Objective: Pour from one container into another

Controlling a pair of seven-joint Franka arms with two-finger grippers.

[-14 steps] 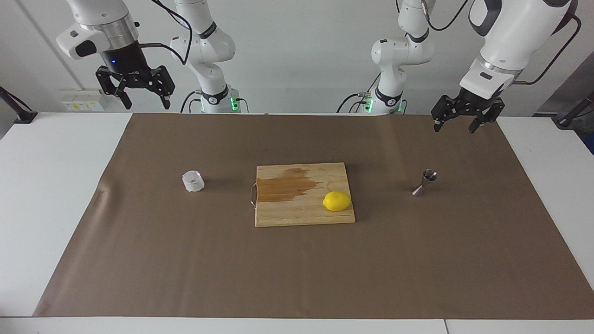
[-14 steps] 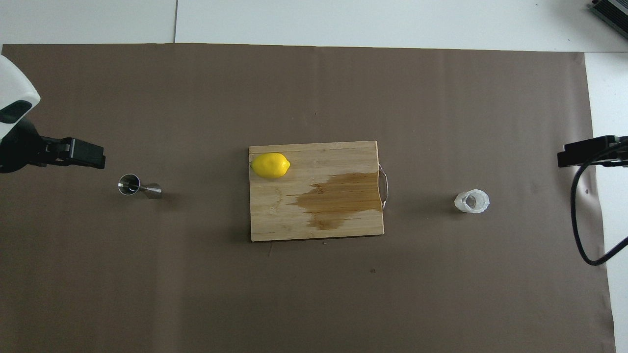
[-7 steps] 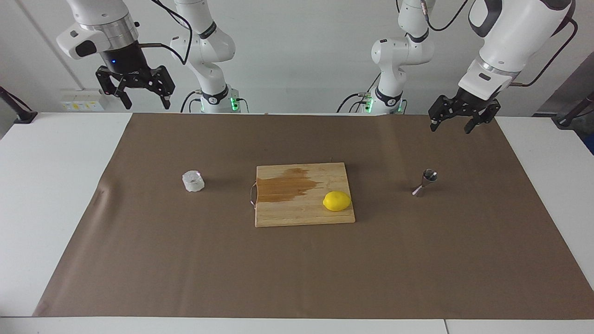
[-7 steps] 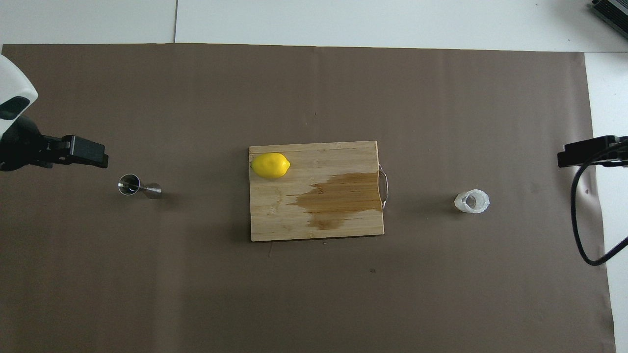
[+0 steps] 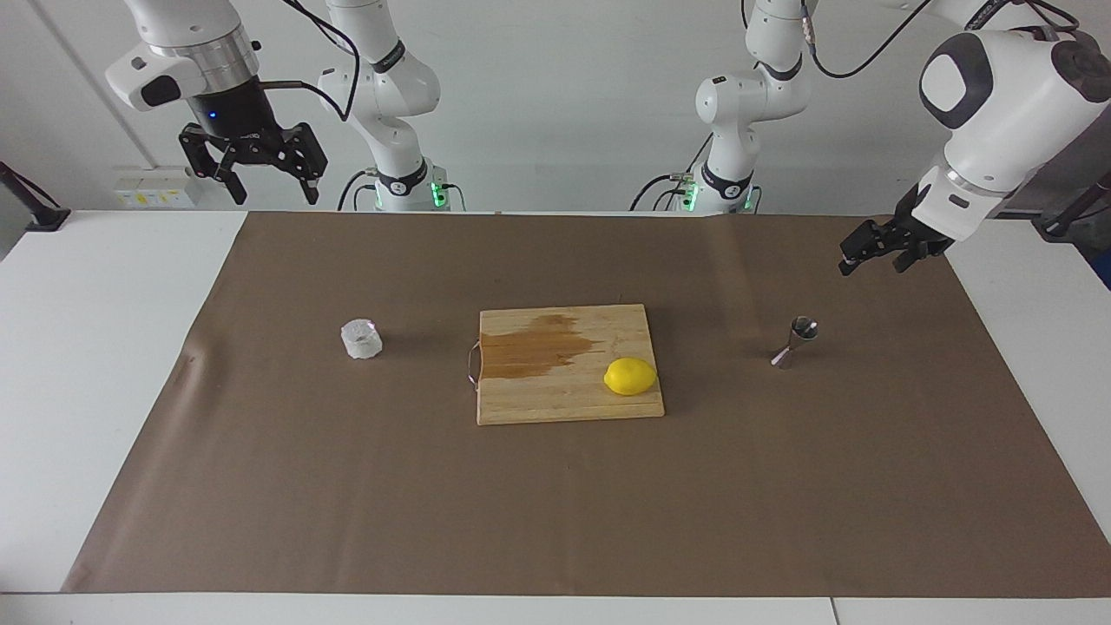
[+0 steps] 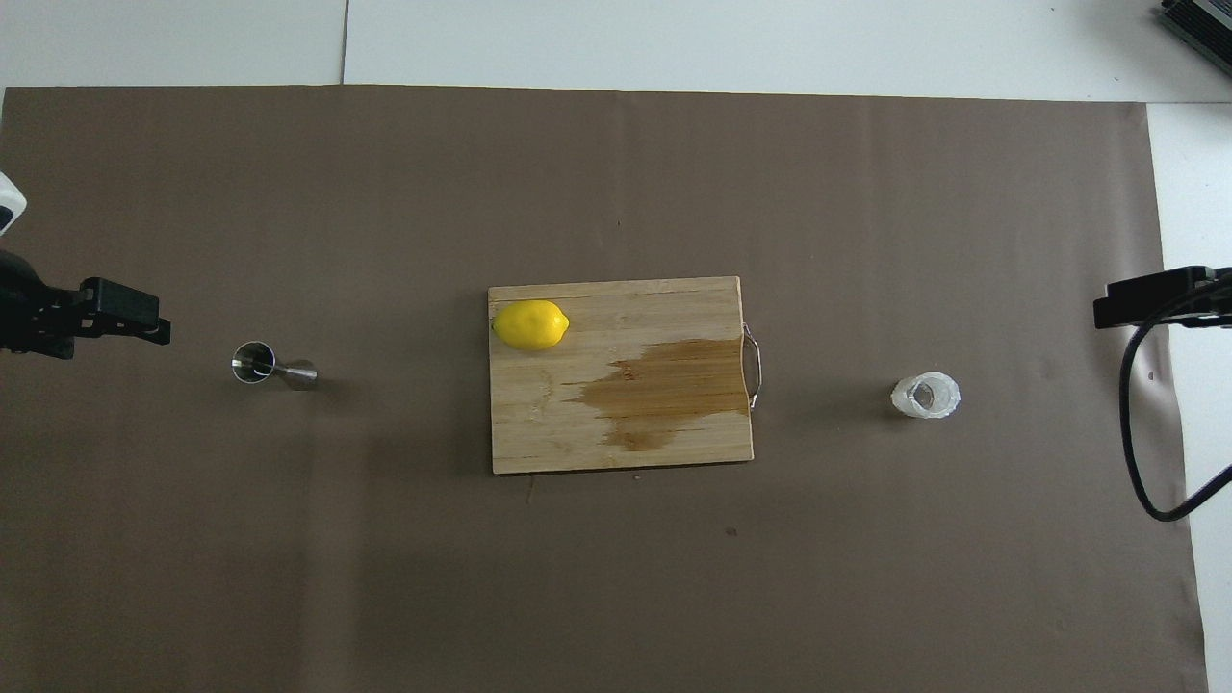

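The squat textured glass cup [image 5: 361, 339] stands on the brown mat toward the right arm's end; it also shows in the overhead view [image 6: 926, 396]. The steel hourglass jigger [image 5: 794, 341] stands upright toward the left arm's end and shows in the overhead view too [image 6: 272, 367]. My left gripper [image 5: 875, 263] is open and empty. It hangs in the air over the mat near its edge, clear of the jigger. My right gripper [image 5: 252, 169] is open and empty. It waits high over the mat's edge at the right arm's end.
A wooden cutting board [image 5: 568, 408] lies mid-table between cup and jigger. It has a dark wet stain [image 5: 529, 347] and a metal handle toward the cup. A yellow lemon [image 5: 630, 376] sits on its jigger-side part. The brown mat [image 5: 555, 503] covers most of the table.
My left gripper has dropped lower and swung toward the left arm's end of the table, with its wrist turned. The right arm, cup and jigger have not moved.
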